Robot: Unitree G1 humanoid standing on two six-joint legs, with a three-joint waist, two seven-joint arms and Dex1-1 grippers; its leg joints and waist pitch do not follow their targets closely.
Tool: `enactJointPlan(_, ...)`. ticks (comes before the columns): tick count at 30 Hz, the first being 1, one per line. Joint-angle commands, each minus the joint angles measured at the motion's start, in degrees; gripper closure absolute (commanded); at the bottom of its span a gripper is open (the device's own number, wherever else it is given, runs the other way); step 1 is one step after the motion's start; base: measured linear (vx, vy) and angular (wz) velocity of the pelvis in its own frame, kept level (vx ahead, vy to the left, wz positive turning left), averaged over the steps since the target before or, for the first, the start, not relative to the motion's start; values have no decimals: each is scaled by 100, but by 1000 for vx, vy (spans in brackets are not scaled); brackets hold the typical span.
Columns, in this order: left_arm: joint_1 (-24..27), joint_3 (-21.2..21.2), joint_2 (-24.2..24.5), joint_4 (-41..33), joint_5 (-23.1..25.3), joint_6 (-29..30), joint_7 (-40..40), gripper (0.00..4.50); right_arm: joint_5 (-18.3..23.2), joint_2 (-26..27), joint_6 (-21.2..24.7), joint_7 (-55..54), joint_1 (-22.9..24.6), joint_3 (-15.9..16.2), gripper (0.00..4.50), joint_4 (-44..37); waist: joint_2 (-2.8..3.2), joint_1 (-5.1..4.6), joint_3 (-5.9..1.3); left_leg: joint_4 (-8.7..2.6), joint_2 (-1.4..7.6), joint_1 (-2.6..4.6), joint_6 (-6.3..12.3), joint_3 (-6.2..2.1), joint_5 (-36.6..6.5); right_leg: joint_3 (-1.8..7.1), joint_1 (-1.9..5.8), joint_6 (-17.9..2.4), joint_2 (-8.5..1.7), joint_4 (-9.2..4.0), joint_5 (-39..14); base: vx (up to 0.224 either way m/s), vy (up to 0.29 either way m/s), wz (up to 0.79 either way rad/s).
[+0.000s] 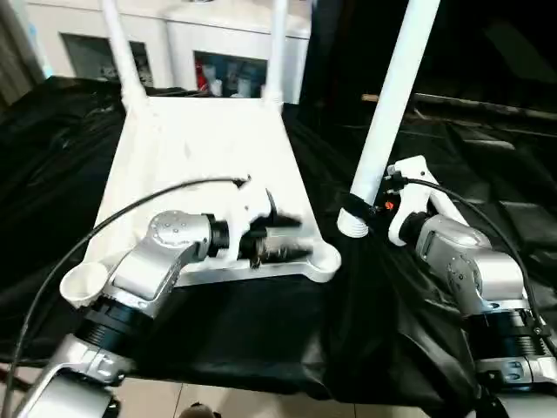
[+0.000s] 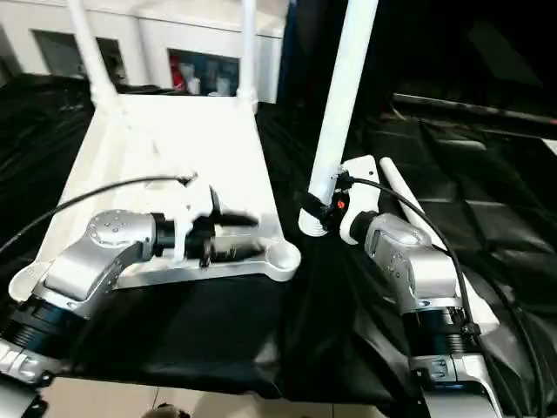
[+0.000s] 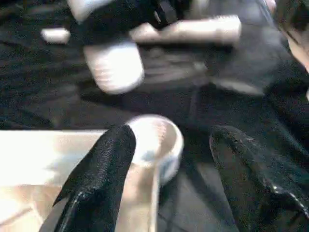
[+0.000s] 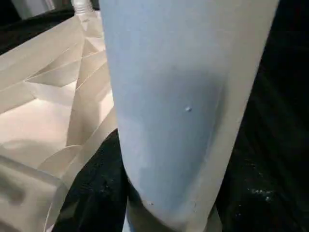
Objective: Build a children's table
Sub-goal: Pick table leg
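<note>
The children's table top lies upside down on the counter, which is draped in black cloth, with its ribbed underside up. Two white legs stand upright in its far corner sockets. I see my left gripper lying over the near edge of the top, its jaws apart and empty, beside the near right socket. The near left socket is open beside my left forearm. My right gripper has its jaws clamped on the lower end of a third leg, held tilted just right of the top. A fourth leg lies on the cloth behind my right arm. A white cabinet stands beyond the counter.
</note>
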Motion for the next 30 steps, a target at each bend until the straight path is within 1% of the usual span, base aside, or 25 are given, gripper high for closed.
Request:
enactJointPlan(1, -53, -123, -15, 207, 170, -144, -59, 187, -2, -61, 24, 7, 39, 12, 257, -203, 73, -25, -405, -430, 42, 156, -352, 33, -1768, 149, 223, -892, -175, -437, -1598, 0, 0, 0)
enactJointPlan(2, -181, -256, 31, 601, 411, -299, -133, 192, -60, -65, 41, 31, 114, 56, 257, -308, 160, -18, -409, -432, 36, 159, -370, 16, -1788, 149, 217, -866, -175, -437, -1658, 0, 0, 0)
enactJointPlan(3, -229, -291, 49, 729, 487, -309, -150, 205, -70, -59, 59, 30, 140, 59, 257, -352, 120, -45, -412, -434, 34, 160, -383, 15, -1874, 145, 211, -833, -163, -450, -1703, 0, 0, 0)
enactJointPlan(4, -267, -301, 53, 823, 527, -317, -160, 205, -70, -61, 79, 29, 161, 66, 257, -392, 112, -44, -414, -439, 34, 155, -382, 13, -1867, 144, 220, -826, -163, -450, -1705, 0, 0, 0)
enactJointPlan(5, -321, -292, 41, 929, 556, -288, -131, 231, -85, -76, 89, 29, 190, 87, 257, -440, 187, -32, -413, -435, 38, 172, -389, 8, -1885, 152, 200, -837, -171, -441, -1698, 0, 0, 0)
enactJointPlan(6, -374, -291, 33, 1001, 581, -161, -75, 231, -91, -95, 99, 23, 220, 105, 257, -481, 165, -46, -406, -439, 38, 168, -385, 14, -1919, 152, 196, -838, -164, -462, -1717, 0, 0, 0)
enactJointPlan(7, -418, -299, 35, 1059, 610, -134, -60, 236, -85, -107, 123, 22, 250, 119, 257, -525, 201, -49, -418, -439, 37, 174, -407, 3, -1956, 146, 203, -884, -165, -450, -1693, 0, 0, 0)
enactJointPlan(8, -453, -328, 56, 1086, 658, -23, -22, 236, -78, -111, 146, 14, 288, 130, 257, -575, 201, -47, -420, -434, 36, 172, -401, 1, -1951, 143, 207, -934, -166, -443, -1641, 0, 0, 0)
enactJointPlan(9, -458, -337, 64, 1091, 683, 27, -9, 259, -79, -107, 150, 5, 301, 132, 257, -595, 185, -43, -417, -432, 40, 169, -380, 4, -1940, 142, 207, -974, -167, -439, -1604, 0, 0, 0)
enactJointPlan(10, -456, -346, 68, 1091, 695, 30, -14, 272, -73, -102, 159, 5, 309, 132, 257, -605, 183, -50, -414, -432, 39, 164, -365, 7, -1936, 144, 206, -989, -163, -438, -1602, 0, 0, 0)
enactJointPlan(12, -454, -363, 73, 1096, 720, 23, -31, 280, -59, -91, 180, 7, 325, 134, 257, -627, 201, -49, -417, -429, 40, 162, -340, 9, -1895, 146, 206, -1011, -168, -441, -1596, 0, 0, 0)
enactJointPlan(15, -502, -283, -59, 1334, 790, -121, 43, 317, -81, -83, 186, 38, 318, 170, 257, -663, 202, -49, -426, -422, 36, 157, -319, 16, -1826, 146, 211, -1038, -163, -434, -1501, 0, 0, 0)
enactJointPlan(16, -507, -278, -69, 1357, 796, -142, 37, 322, -84, -84, 187, 43, 311, 173, 257, -662, 159, -48, -429, -421, 38, 152, -296, 20, -1785, 146, 217, -1037, -166, -443, -1480, 0, 0, 0)
enactJointPlan(18, -519, -291, -67, 1412, 831, -173, 4, 331, -88, -93, 191, 61, 262, 180, 257, -622, 183, -40, -431, -422, 43, 145, -274, 16, -1699, 146, 223, -1050, -173, -428, -1418, 0, 0, 0)
enactJointPlan(19, -518, -291, -63, 1424, 837, -173, -9, 356, -99, -100, 186, 69, 238, 189, 257, -599, 185, -40, -432, -420, 44, 147, -269, 18, -1685, 147, 220, -1055, -175, -428, -1396, 0, 0, 0)
enactJointPlan(20, -511, -286, -61, 1422, 844, -165, -15, 356, -105, -105, 185, 71, 228, 195, 257, -589, 179, -38, -432, -424, 46, 142, -267, 15, -1660, 144, 226, -1063, -176, -417, -1369, 0, 0, 0)
enactJointPlan(22, -501, -301, -52, 1449, 886, -173, -8, 376, -117, -112, 172, 89, 205, 211, 257, -559, 186, -43, -429, -422, 47, 144, -264, 19, -1661, 146, 222, -1077, -174, -416, -1339, 0, 0, 0)
enactJointPlan(23, -496, -317, -52, 1489, 934, -198, -11, 376, -120, -118, 167, 106, 187, 219, 257, -541, 171, -40, -428, -421, 45, 145, -254, 24, -1655, 147, 221, -1083, -176, -420, -1346, 0, 0, 0)
enactJointPlan(24, -496, -324, -54, 1513, 959, -216, -13, 388, -116, -116, 171, 111, 177, 220, 257, -536, 175, -40, -421, -423, 44, 147, -253, 25, -1696, 149, 216, -1069, -178, -432, -1422, 0, 0, 0)
enactJointPlan(25, -496, -325, -56, 1521, 968, -222, -13, 388, -117, -115, 173, 112, 174, 222, 257, -535, 174, -43, -416, -426, 42, 146, -255, 25, -1730, 149, 214, -1051, -177, -439, -1487, 0, 0, 0)
enactJointPlan(26, -496, -335, -53, 1540, 994, -237, -14, 408, -119, -113, 172, 117, 170, 231, 257, -532, 162, -41, -411, -431, 46, 149, -260, 21, -1785, 148, 210, -1000, -187, -455, -1646, 0, 0, 0)
enactJointPlan(30, -479, -370, -13, 1562, 1055, -272, -42, 425, -125, -98, 170, 113, 172, 252, 257, -538, 170, -41, -408, -437, 49, 152, -287, 12, -1884, 149, 197, -961, -190, -466, -1796, 0, 0, 0)
